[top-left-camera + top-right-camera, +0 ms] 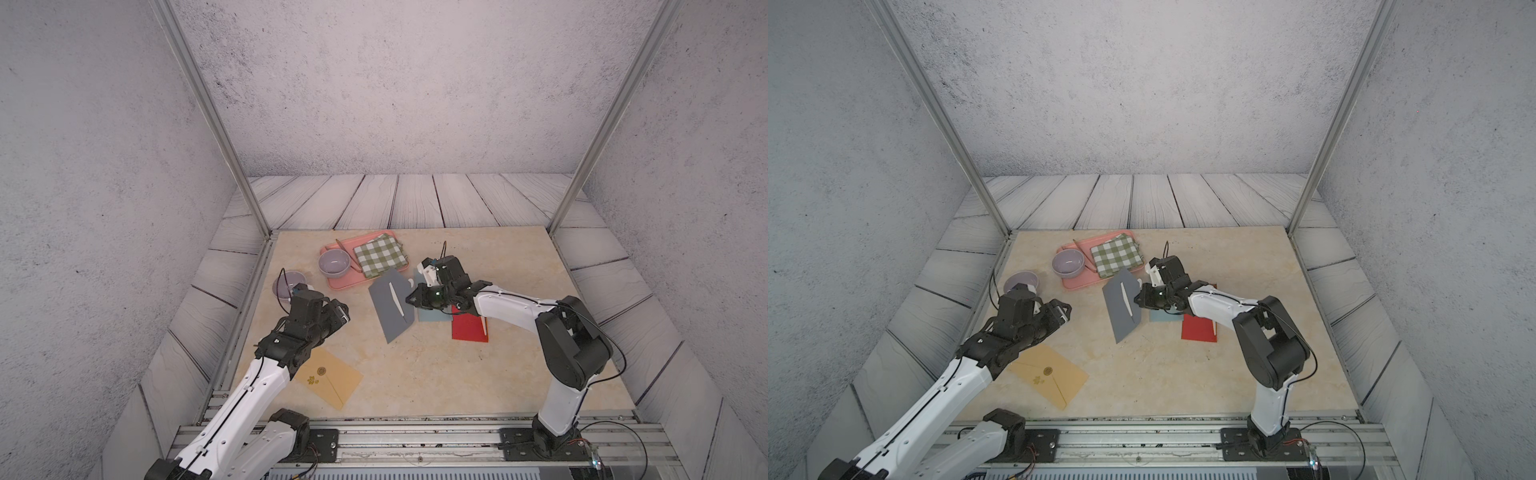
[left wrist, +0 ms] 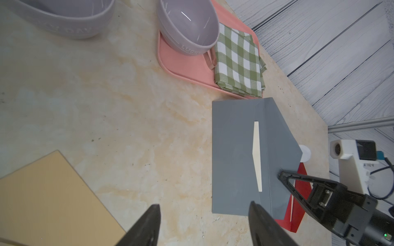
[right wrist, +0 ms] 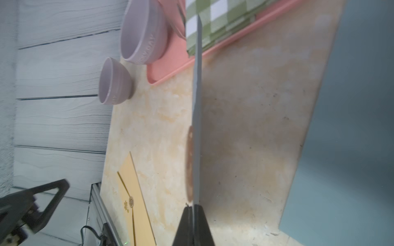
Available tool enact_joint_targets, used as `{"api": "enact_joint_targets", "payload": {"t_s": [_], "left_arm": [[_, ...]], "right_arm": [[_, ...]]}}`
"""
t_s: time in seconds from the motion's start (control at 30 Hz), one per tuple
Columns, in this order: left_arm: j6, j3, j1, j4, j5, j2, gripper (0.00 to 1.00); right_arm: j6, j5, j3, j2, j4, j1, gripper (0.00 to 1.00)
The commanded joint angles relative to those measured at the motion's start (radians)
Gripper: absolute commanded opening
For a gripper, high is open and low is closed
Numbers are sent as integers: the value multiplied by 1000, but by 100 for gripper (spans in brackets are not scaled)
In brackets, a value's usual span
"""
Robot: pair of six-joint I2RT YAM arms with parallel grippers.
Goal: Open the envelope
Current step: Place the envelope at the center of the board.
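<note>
Black and spread, the left gripper (image 2: 204, 213) hovers left of the grey envelope (image 1: 384, 311) mid-table, so nothing pins its body. The right gripper (image 1: 409, 298), pinching the raised flap (image 2: 279, 136), could drag it along or lose the flap. A blue envelope (image 1: 432, 316) and red envelope (image 1: 467, 328) further right lie partly hidden under it.

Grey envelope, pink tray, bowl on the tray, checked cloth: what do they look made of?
The grey envelope looks like matte card or stiff paper: crisp crease, flat unbent flap. The tray is probably matte plastic or silicone: rounded moulded rim. The bowl could be glazed ceramic or glossy plastic: sharp highlights, raised lettering. The cloth is woven fabric: gingham weave, soft folded layers.
</note>
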Motion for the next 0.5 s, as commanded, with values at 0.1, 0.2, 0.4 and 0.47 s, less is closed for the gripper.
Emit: {"api": "enact_joint_targets", "payload": {"t_s": [0.1,0.2,0.4,0.47], "left_arm": [[17,-44,11,-26,-52,-42,71],[13,-58,12,-13,-48,-42,71],[7,-70,12,-7,-50,-42,71],[5,-75,12,-2,-52,-41,71]], "right_arm": [[24,63,49,70,-37,5,4],[31,67,56,99,-35,9,4],[15,63,95,151,-86,15,8],[0,49,109,165,-115,19,16]]}}
